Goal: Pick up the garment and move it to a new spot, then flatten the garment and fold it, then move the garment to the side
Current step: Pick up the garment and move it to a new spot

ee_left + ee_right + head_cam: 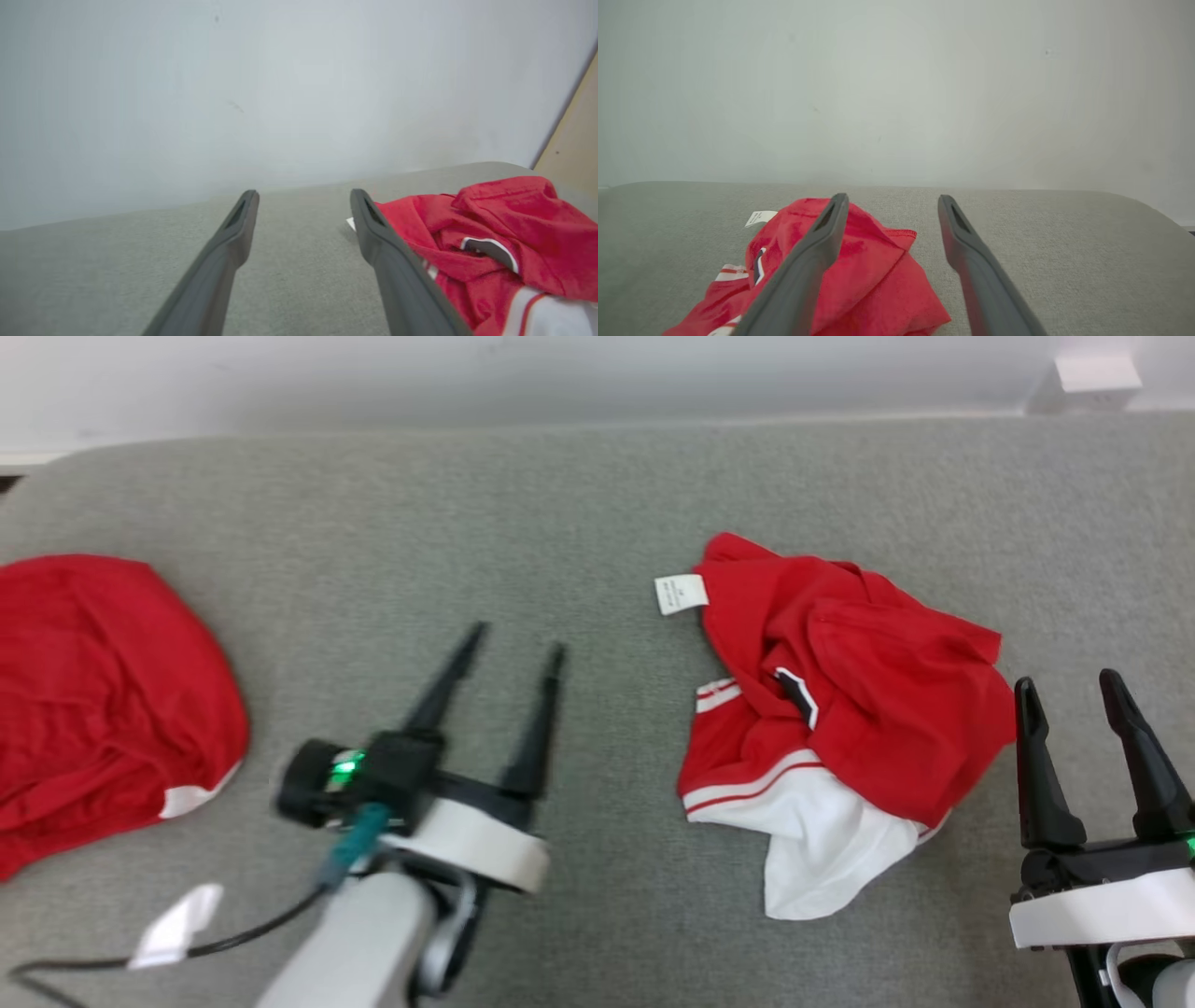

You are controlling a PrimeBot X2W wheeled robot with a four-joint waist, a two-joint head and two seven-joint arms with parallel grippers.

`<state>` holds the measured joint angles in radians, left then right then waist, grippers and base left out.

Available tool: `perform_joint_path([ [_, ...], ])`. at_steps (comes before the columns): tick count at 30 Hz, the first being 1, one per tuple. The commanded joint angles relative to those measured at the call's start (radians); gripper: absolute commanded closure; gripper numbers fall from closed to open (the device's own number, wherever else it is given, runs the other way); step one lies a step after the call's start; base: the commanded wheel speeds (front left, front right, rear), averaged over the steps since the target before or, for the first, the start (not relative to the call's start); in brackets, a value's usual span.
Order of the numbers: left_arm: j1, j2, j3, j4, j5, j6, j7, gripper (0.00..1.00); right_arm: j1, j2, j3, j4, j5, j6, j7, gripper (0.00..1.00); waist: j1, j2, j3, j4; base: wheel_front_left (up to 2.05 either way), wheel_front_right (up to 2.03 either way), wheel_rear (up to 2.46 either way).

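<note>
The left claw (519,638) is open, its two dark fingers spread with nothing between them. It hovers over bare grey worktop (597,504) to the left of the crumpled garment (868,709), and its outline is blurred in the head view. In the left wrist view the garment lies just beside the claw's right finger, partly hidden behind it.

The right claw (1067,679) is also spread wide and empty. It sits at the garment's right edge with its left finger close by the red cloth; I cannot tell whether they touch.

The garment lies right of the worktop's middle as a bunched red heap. White panels with red stripes show on its near side, and a white label (681,594) pokes out at its far left corner.

Well apart, at the worktop's left edge, lies a second red cloth (93,691). A black cable (252,926) with a white tag (177,924) trails from the left arm.
</note>
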<state>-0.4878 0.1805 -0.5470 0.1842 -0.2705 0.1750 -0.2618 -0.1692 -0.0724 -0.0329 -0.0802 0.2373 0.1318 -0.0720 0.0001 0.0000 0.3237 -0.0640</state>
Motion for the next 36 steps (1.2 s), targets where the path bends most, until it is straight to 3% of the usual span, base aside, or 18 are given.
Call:
perform_joint_path([
  [1, 0.038, 0.025, 0.051, -0.033, -0.009, 0.029, -0.003, 0.00, 0.018, -0.010, -0.006, -0.011, -0.006, -0.002, 0.010, 0.00, -0.0001, 0.0000, -0.035, 0.037, 0.00, 0.00, 0.00],
  [5, 0.124, 0.082, 0.179, -0.092, -0.019, 0.078, -0.002, 0.00, 0.039, -0.008, -0.001, -0.032, -0.015, -0.002, 0.038, 0.00, -0.0001, 0.0000, -0.060, 0.050, 0.00, 0.00, 0.00],
  [11, 0.243, 0.141, 0.263, -0.137, -0.031, 0.073, -0.003, 0.00, 0.072, -0.013, 0.009, -0.041, -0.013, -0.002, 0.062, 0.00, -0.0001, 0.0000, -0.095, 0.050, 0.00, 0.00, 0.00],
  [36, 0.397, 0.160, 0.233, -0.127, -0.082, 0.045, 0.010, 0.00, 0.208, 0.010, 0.019, -0.059, -0.008, -0.002, 0.110, 0.00, -0.0001, 0.0000, -0.235, 0.046, 0.00, 0.00, 0.00],
])
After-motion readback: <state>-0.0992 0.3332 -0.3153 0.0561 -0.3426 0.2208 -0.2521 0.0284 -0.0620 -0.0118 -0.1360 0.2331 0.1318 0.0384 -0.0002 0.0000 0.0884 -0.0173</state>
